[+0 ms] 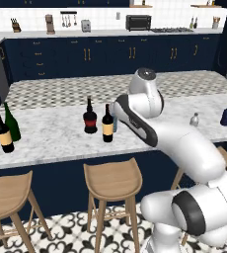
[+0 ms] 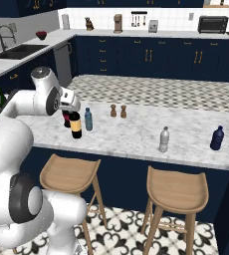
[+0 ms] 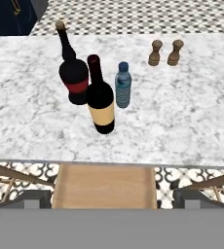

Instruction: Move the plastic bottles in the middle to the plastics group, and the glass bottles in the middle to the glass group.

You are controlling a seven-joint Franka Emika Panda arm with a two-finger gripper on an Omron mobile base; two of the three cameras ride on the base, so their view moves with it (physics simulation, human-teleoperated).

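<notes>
Wooden salt and pepper shakers (image 3: 165, 52) stand at 2 o'clock from the middle cluster on the marble counter (image 3: 192, 116), navy cabinets behind. Yellow-label wine bottle (image 3: 101, 97), red-band squat bottle (image 3: 73, 73) and pale-blue plastic bottle (image 3: 123, 85) all stand upright, nearly touching. Gripper (image 3: 112, 200) fingers wide apart, holding nothing, above a stool (image 3: 104, 186).

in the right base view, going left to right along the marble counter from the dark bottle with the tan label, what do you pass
dark bottle with the yellow-tan label → pale-blue plastic bottle → two wooden shakers → clear-grey bottle with a white cap → dark navy bottle. The squat red-banded bottle overlaps the first one, so it is left out.
</notes>
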